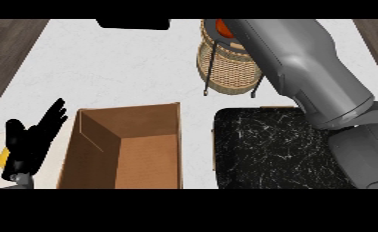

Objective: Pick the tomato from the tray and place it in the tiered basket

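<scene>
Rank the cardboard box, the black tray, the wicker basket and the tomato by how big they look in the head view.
1. Cardboard box and black tray: look alike; the arm covers part of the tray.
2. Tiered basket, partly covered.
3. Tomato, only a sliver visible.

This looks like a home kitchen. A white, faintly marbled counter [111, 71] fills most of the view, with dark wood-grain strips at its edges at 9 and 3 o'clock. Toward 1 o'clock stands a woven wicker tiered basket [229, 66] on thin dark metal legs, the kind used for produce, with something orange-red in its upper tier. At 5 o'clock lies a black, white-veined tray [273, 151], and at 7 o'clock an open cardboard box [125, 146].
</scene>
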Robot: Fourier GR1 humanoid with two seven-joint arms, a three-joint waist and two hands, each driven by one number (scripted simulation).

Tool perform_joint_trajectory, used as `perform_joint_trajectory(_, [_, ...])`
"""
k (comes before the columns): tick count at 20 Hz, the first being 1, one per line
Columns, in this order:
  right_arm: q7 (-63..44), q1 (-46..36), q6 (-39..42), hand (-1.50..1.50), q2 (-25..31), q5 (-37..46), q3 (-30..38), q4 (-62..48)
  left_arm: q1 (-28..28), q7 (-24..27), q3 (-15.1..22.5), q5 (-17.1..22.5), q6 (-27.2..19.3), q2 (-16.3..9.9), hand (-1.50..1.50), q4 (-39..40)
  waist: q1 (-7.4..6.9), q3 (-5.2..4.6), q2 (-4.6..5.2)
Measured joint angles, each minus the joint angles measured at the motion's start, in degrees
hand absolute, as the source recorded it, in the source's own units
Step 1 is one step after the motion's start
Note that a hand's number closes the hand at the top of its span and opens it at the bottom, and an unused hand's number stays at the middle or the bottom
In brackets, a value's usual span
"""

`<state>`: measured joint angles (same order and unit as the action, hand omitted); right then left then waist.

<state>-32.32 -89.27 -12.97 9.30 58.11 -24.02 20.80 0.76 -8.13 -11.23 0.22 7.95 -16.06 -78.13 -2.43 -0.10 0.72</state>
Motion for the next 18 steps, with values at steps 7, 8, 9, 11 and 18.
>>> perform_joint_trajectory(7, [4.63, -1.91, 3.98, 1.50, -0.25, 1.15, 0.93, -5.32, -0.22, -0.92, -0.51, 0.07, 0.06, -0.27, 0.00, -0.33, 0.29, 0.03, -0.10])
perform_joint_trajectory(8, [4.52, -2.46, 5.11, 1.50, -0.28, 0.56, 1.76, -6.08, -0.55, -0.74, -0.13, -0.41, -0.44, 0.24, 0.00, -0.05, 0.31, 0.04, -0.05])
perform_joint_trajectory(9, [3.80, -2.39, 6.05, 1.50, -0.48, -0.12, 2.63, -6.83, -0.58, -0.93, -0.33, -0.14, -0.06, -0.06, 0.00, -0.05, 0.32, 0.02, -0.08])
perform_joint_trajectory(11, [2.51, -1.79, 8.30, -1.50, -0.95, -1.26, 4.02, -8.76, -0.81, -1.28, -0.37, -0.01, 0.01, -0.07, 0.00, -0.24, 0.27, 0.03, -0.05])
perform_joint_trajectory(18, [-4.05, -0.70, 12.99, -1.50, -0.19, -4.51, 8.40, -13.42, -1.27, -1.29, -0.24, -0.13, -0.23, 0.46, 0.00, -0.25, 0.15, 0.01, -0.02])
